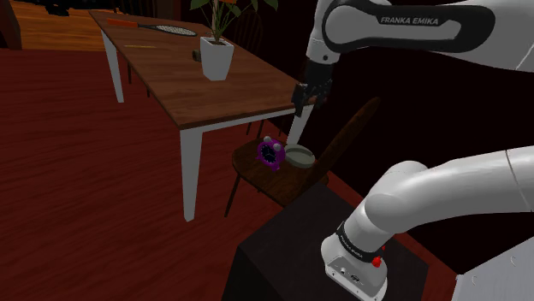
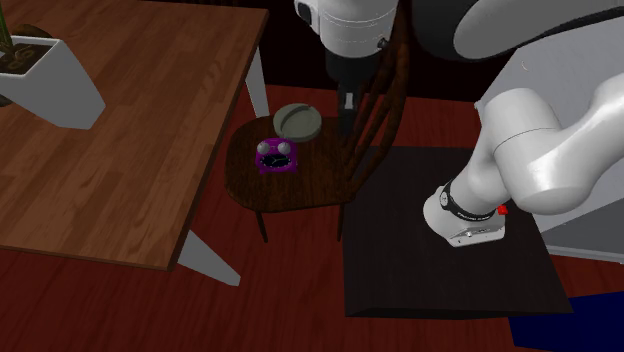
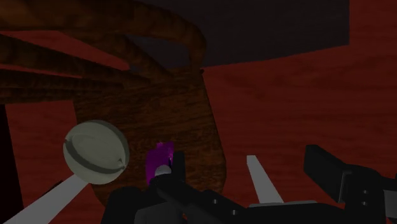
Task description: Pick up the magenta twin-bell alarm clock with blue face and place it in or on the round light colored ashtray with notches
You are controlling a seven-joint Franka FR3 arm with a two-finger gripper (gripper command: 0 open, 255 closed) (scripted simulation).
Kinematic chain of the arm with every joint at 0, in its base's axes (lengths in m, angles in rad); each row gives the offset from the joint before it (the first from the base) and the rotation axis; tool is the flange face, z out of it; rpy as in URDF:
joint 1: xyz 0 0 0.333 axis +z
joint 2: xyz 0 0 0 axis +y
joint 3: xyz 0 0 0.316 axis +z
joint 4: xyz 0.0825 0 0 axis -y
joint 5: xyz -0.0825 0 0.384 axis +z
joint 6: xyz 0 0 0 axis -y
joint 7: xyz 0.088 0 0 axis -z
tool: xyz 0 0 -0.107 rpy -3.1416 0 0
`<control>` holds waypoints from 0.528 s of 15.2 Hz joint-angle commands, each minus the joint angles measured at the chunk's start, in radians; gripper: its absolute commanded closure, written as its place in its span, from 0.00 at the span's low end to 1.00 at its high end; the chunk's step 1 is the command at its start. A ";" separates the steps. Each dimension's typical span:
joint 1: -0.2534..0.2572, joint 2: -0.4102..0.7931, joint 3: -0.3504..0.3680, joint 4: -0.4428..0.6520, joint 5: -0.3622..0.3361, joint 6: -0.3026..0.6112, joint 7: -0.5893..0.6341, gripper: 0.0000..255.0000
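On the seat of the dark wooden chair (image 1: 261, 178), the magenta twin-bell alarm clock (image 1: 272, 152) sits just beside the round pale notched ashtray (image 1: 299, 156) (at its left in the shoulder view). The brown wooden surface (image 1: 197, 81), bearing a white planter (image 1: 216, 57), stands alongside.

Dim room — a reddish wooden floor (image 1: 86, 180), a brown table (image 1: 167, 73) on white legs bearing a potted plant (image 1: 216, 58), a dark wooden chair (image 2: 295, 192) just beside it.

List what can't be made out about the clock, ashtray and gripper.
gripper: second exterior view, mostly behind the arm.
alarm clock: wrist view, largely behind the gripper; dial too small and dark in the shoulder view.
ashtray: notches too small in the shoulder and second exterior views.
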 commanded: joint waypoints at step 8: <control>-0.037 0.258 -0.046 -0.045 -0.091 0.322 -0.036 0.00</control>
